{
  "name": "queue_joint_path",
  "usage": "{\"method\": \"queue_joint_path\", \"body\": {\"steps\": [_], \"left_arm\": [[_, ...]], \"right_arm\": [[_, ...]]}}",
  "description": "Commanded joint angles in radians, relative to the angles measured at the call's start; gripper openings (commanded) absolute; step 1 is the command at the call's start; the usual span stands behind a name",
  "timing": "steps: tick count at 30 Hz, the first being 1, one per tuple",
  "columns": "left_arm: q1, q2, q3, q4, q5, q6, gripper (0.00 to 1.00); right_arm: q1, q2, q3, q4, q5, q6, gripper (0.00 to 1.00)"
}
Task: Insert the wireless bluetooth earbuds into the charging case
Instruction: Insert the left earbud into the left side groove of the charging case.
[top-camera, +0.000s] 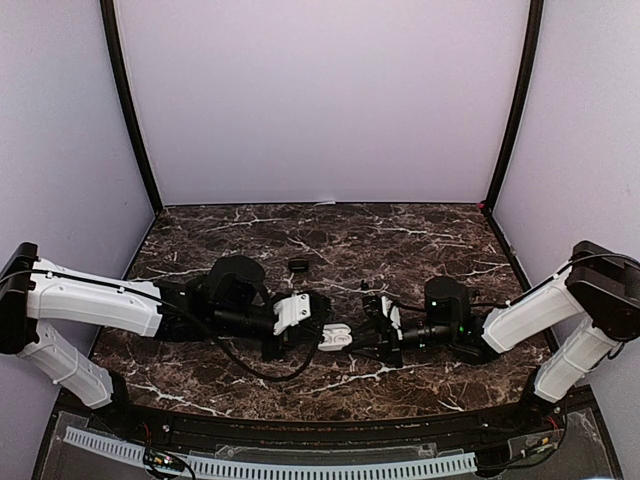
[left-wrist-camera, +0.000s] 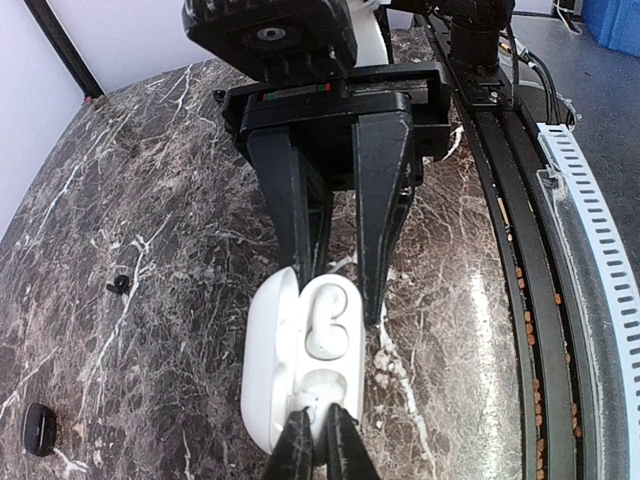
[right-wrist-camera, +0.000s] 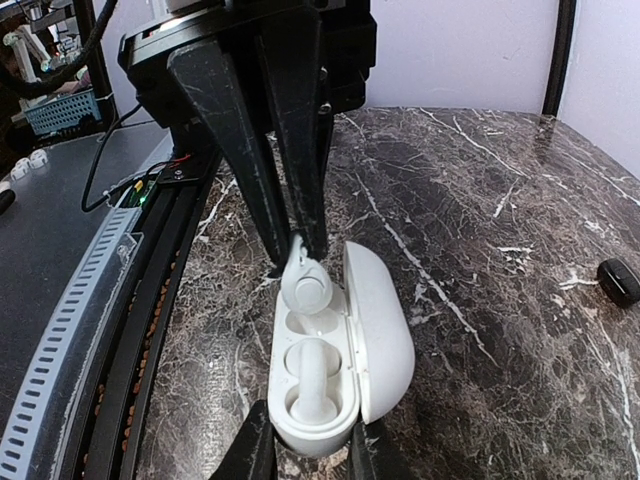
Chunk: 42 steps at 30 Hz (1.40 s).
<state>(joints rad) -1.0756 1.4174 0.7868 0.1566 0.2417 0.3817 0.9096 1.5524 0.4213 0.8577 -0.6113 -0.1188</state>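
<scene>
The left gripper (right-wrist-camera: 300, 243) pinches a white earbud (right-wrist-camera: 306, 288) at its jaw tips, just over the empty socket (right-wrist-camera: 303, 325) of the open charging case (right-wrist-camera: 382, 330), which the right gripper (left-wrist-camera: 338, 305) clamps between its jaws. Best to align the bud, lower it straight, and release only once it is seated. No writing is legible.

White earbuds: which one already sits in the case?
The earbud lying in the case nearest the right gripper; the other earbud stands tilted, pinched by the left gripper.
</scene>
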Motion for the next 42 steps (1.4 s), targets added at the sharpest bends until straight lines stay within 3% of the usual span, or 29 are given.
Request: {"method": "queue_joint_path", "body": {"steps": [1, 10, 19, 25, 29, 35, 42], "left_arm": [[-0.006, 0.017, 0.038, 0.001, 0.01, 0.008, 0.08], [-0.007, 0.038, 0.055, -0.018, -0.015, 0.011, 0.11], [-0.009, 0.039, 0.059, -0.032, -0.012, -0.007, 0.26], [-0.009, 0.034, 0.06, -0.031, 0.008, -0.02, 0.23], [-0.009, -0.013, 0.036, -0.006, 0.016, -0.038, 0.27], [0.006, -0.12, -0.025, 0.076, -0.032, -0.174, 0.4], [0.108, -0.129, -0.021, 0.076, 0.092, -0.325, 0.34]], "right_arm": [[-0.002, 0.008, 0.024, 0.009, -0.018, 0.0, 0.12], [-0.002, 0.009, 0.026, 0.006, -0.016, -0.004, 0.12], [-0.002, 0.011, 0.027, 0.003, -0.016, -0.004, 0.12], [-0.001, 0.011, 0.028, 0.001, -0.016, -0.004, 0.12], [-0.001, 0.011, 0.028, 0.001, -0.018, -0.004, 0.12], [-0.002, 0.011, 0.03, 0.001, -0.02, -0.004, 0.12], [-0.001, 0.008, 0.029, 0.002, -0.024, -0.004, 0.12]]}}
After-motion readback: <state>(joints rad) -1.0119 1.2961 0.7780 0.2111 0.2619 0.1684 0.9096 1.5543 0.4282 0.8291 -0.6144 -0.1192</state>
